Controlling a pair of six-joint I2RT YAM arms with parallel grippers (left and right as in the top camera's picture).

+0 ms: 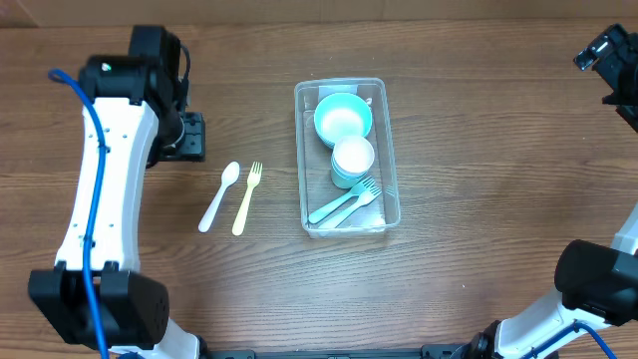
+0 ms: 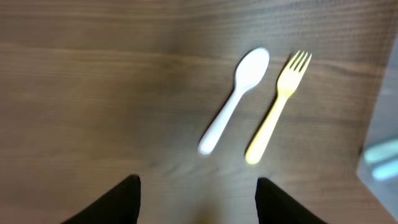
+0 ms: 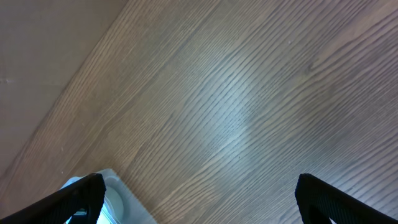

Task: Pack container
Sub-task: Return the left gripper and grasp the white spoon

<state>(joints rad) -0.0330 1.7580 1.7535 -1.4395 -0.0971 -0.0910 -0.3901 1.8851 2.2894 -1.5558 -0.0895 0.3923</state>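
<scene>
We see the container [image 1: 377,98] at mid-table, with bowls [image 1: 344,118] and cutlery [image 1: 344,204] inside. A white spoon [image 1: 219,195] and yellow fork [image 1: 246,197] lie at its 9 o'clock. Our left gripper [image 2: 196,202] and right gripper [image 3: 199,199] both hang with fingers apart.

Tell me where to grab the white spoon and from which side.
Grip the white spoon mid-handle, from straight above, closing across its width. It lies flat, the handle is its narrowest part, and the yellow fork beside it leaves a gap there.
</scene>
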